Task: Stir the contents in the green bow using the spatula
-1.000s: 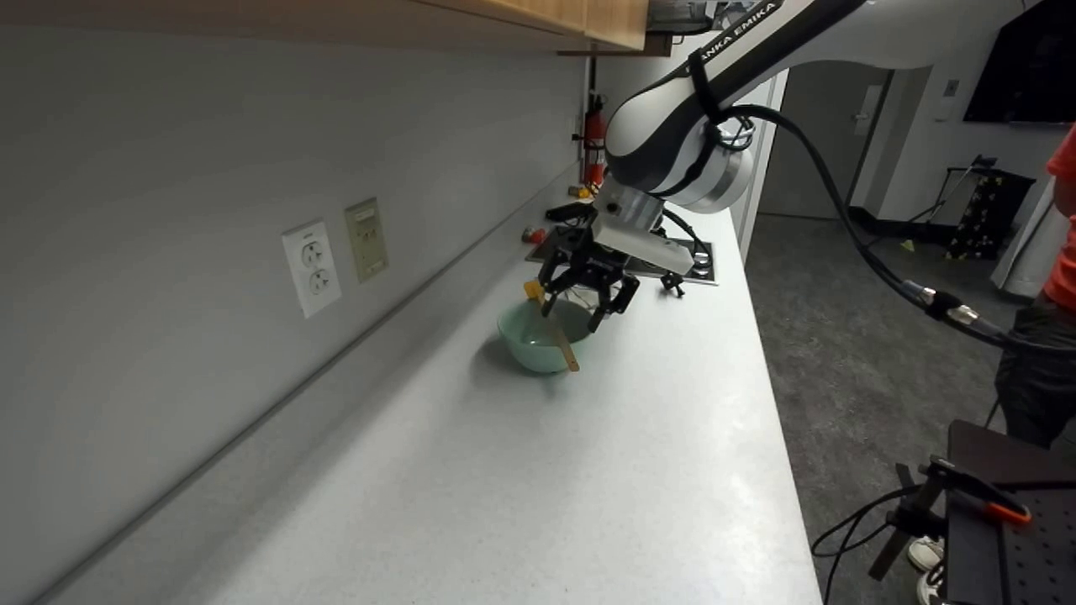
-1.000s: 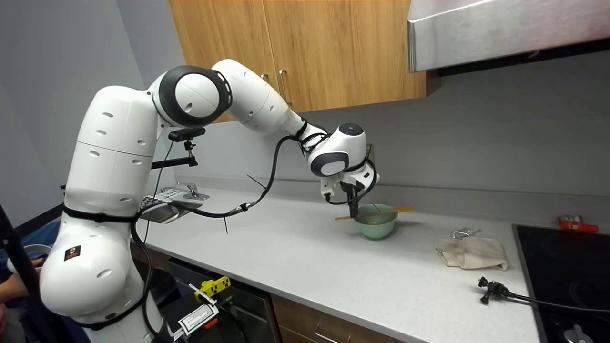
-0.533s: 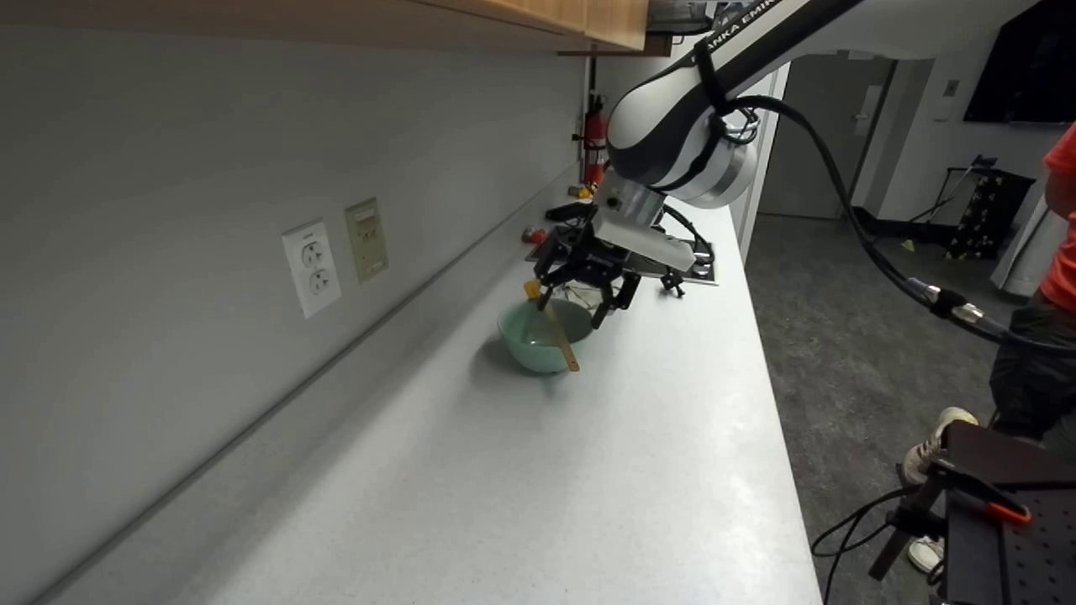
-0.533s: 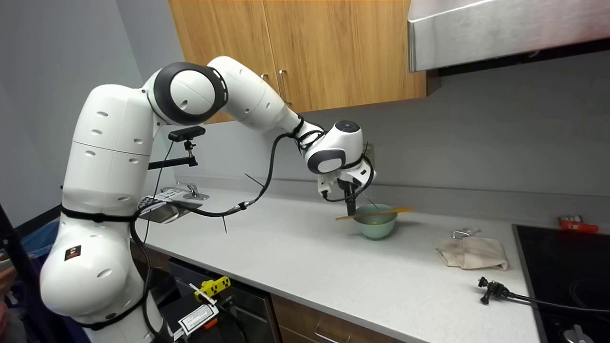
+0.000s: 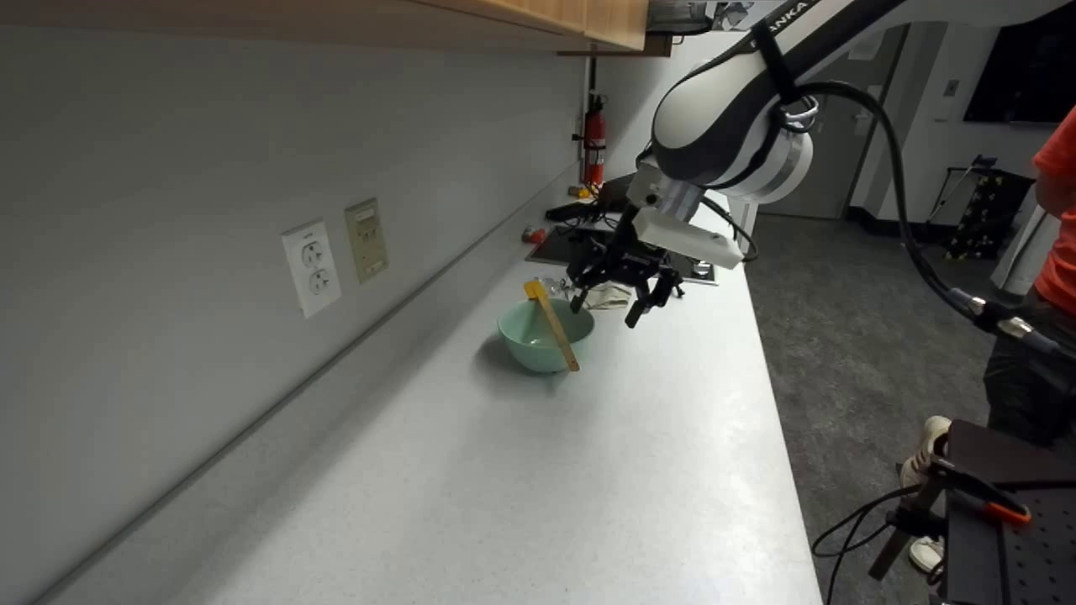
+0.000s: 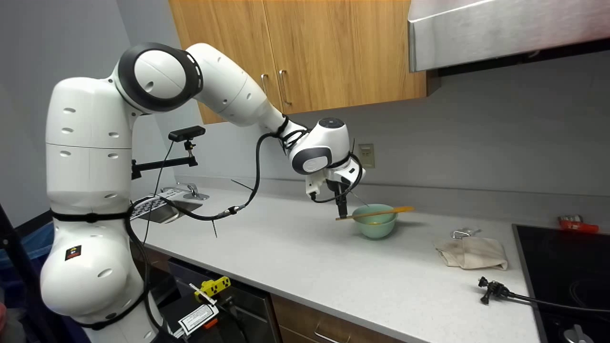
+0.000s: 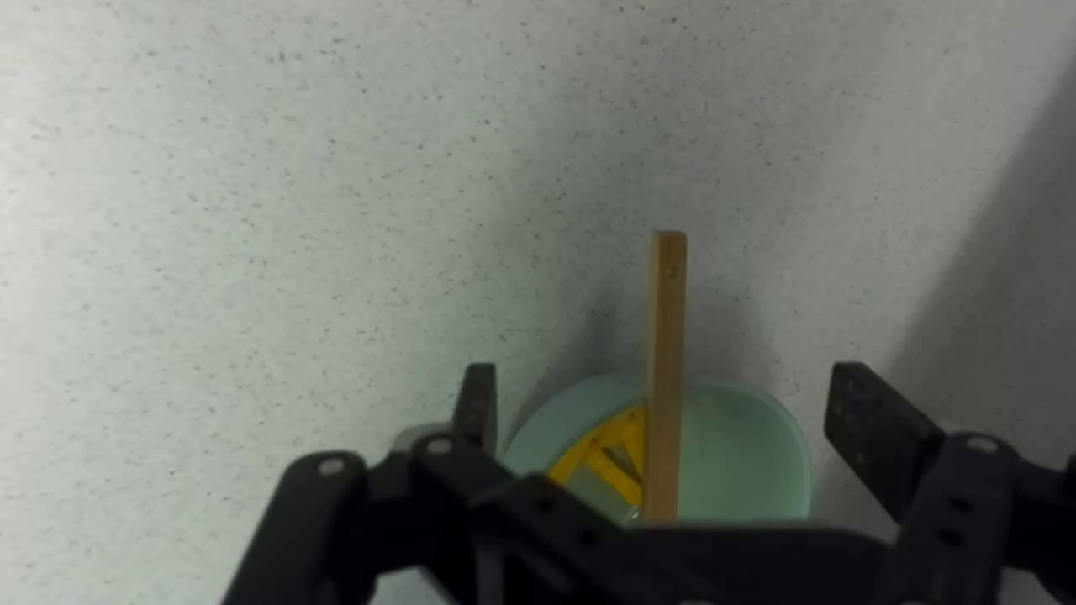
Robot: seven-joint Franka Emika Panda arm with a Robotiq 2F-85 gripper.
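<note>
The green bowl stands upright on the counter in both exterior views. The wooden spatula rests across its rim, its orange-yellow head over the wall side and its handle end past the opposite rim. Yellow strips lie inside the bowl, partly hidden by the handle and gripper. In the wrist view, my gripper is open, with its fingers wide apart on either side of the handle and bowl, touching neither. An exterior view shows the gripper beside the bowl, above the counter, holding nothing.
A folded beige cloth, a clear item and a black mount with a cable lie toward the stovetop. Wooden cabinets hang above. The wall runs along the counter's back; a sink is at the far end.
The jaws have spread slightly wider, and the gripper has drawn back from the bowl toward the handle end, away from the wall. Spatula and bowl have stayed in place.
</note>
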